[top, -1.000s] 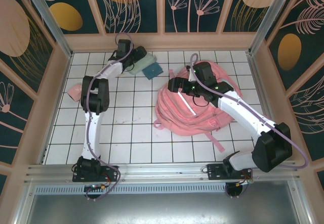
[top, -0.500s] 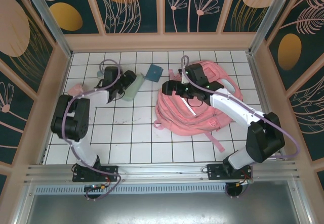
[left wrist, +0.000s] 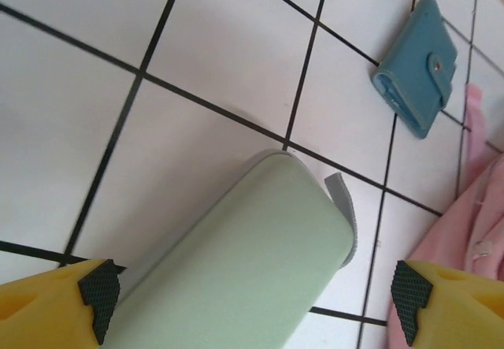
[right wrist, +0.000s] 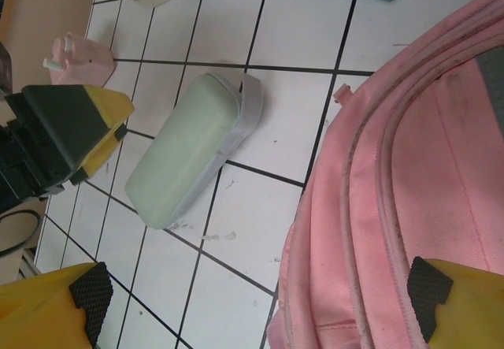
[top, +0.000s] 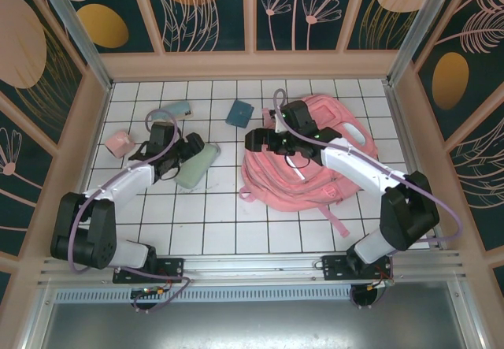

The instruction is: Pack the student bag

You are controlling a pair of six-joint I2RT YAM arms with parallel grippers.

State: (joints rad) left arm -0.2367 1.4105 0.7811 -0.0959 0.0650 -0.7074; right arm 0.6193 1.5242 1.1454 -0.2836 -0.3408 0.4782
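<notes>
The student bag is a large pink backpack lying flat on the right half of the tiled floor, also in the right wrist view. My right gripper hovers open over the bag's left edge, holding nothing. A pale green case lies on the tiles left of the bag. My left gripper sits at its near end, and the case lies below the wide-open fingers.
A blue wallet lies at the back between the case and the bag. A small pink item sits at far left. A teal and cream item lies at the back left. Low walls ring the floor.
The left arm drew back from the back wall, bringing the green case to the middle-left tiles, and its jaws widened. The right gripper shifted left to the bag's left edge.
</notes>
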